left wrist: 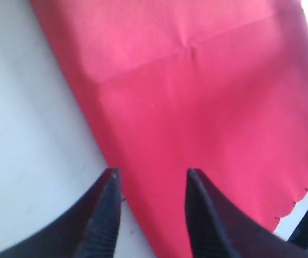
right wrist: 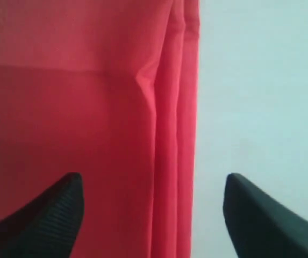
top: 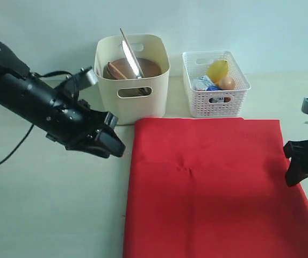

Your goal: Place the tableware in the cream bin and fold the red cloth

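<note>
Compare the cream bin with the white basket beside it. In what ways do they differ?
The cream bin has smooth solid walls; the white basket has lattice walls. The cream bin is taller than the white basket. The cream bin holds a brown plate and a silver knife; the white basket holds a lemon and an egg. Both stand upright behind the red cloth and have handle cut-outs.

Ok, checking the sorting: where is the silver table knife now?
Exterior view: the silver table knife leans inside the tall cream plastic bin, back left of centre, left of the white lattice basket.
</note>
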### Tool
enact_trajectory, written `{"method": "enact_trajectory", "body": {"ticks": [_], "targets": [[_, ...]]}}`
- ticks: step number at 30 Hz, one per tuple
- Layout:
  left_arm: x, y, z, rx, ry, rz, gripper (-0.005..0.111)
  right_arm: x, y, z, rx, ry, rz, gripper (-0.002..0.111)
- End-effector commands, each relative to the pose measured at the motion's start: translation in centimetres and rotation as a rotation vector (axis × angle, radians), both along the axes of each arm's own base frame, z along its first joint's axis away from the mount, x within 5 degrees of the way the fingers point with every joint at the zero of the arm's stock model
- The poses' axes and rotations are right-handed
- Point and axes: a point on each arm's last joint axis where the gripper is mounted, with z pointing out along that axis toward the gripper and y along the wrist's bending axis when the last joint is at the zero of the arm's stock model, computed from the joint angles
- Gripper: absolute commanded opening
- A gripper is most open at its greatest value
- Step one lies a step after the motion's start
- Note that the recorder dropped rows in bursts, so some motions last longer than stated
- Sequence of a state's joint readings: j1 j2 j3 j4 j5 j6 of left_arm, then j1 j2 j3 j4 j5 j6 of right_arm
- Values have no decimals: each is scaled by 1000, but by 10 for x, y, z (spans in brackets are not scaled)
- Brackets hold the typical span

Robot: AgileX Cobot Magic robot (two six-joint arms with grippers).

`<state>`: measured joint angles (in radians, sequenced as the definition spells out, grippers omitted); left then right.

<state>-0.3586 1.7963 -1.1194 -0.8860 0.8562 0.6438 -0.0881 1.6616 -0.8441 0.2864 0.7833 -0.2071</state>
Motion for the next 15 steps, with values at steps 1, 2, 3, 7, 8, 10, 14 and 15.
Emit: {"method": "enact_trajectory", "body": {"ticks": [1, 2, 3, 7, 8, 10, 14, 15], "targets": [[-16, 10, 51, 14, -169, -23, 16, 9, 0, -8, 24, 24, 12, 70], [-20, 13, 63, 19, -219, -24, 10, 11, -1, -12, 26, 35, 12, 70], [-25, 17, 75, 26, -264, -21, 5, 12, -1, -15, 27, 45, 12, 70], [-46, 32, 118, 61, -436, 11, 0, 13, 0, -25, 35, 84, 18, 70], [-50, 36, 126, 67, -466, 27, 0, 14, 0, -27, 36, 92, 18, 70], [-62, 44, 143, 80, -542, 61, 0, 14, 0, -30, 41, 111, 28, 70], [-86, 59, 165, 80, -659, 125, 0, 14, 1, -36, 51, 129, 34, 70], [-93, 63, 168, 75, -685, 139, 0, 14, 1, -37, 58, 134, 43, 70]]}}
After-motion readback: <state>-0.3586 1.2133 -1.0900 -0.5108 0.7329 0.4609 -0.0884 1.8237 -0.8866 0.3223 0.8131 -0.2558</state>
